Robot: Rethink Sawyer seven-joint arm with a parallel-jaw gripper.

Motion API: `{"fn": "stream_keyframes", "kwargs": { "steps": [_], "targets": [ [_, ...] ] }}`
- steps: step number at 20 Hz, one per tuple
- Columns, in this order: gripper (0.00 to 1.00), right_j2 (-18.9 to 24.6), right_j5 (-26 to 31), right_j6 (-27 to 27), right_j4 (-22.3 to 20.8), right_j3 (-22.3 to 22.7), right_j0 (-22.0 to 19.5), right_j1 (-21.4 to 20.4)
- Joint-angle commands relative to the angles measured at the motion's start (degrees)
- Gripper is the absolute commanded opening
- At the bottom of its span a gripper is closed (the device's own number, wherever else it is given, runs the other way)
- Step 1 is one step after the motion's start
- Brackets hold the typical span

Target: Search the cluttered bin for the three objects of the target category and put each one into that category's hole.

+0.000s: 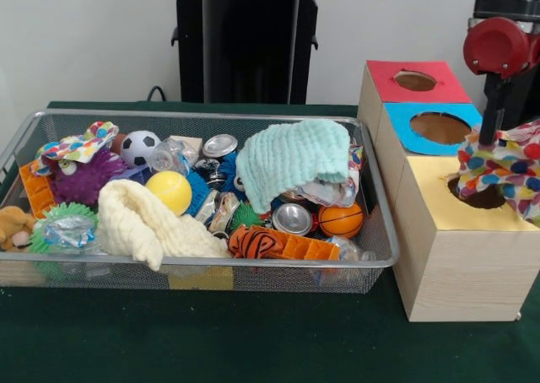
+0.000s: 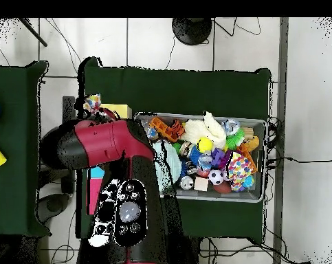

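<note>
Front view shows you the gripper (image 1: 489, 138) clamped on the polka-dot cloth (image 1: 506, 168). It hangs over the yellow hole (image 1: 478, 195), its long axis nearly upright.

Polka-dot cloth (image 1: 504, 165) draped over yellow box's hole (image 1: 479, 194), held aloft

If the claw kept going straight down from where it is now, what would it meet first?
Most likely the hole in the yellow-topped box: the claw hangs right above it with the polka-dot cloth, which would enter first, though depth is hard to judge.
</note>
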Motion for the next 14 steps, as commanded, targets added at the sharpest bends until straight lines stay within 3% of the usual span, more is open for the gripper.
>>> {"fn": "stream_keyframes", "kwargs": {
  "steps": [1, 14],
  "targets": [
    [0.0, 0.6, -3.8, 13.4, -0.1, 5.5, -2.1, 3.5],
    [0.0, 1.5, -10.0, 11.7, -1.1, 5.2, -2.3, 5.1]
  ]
}}
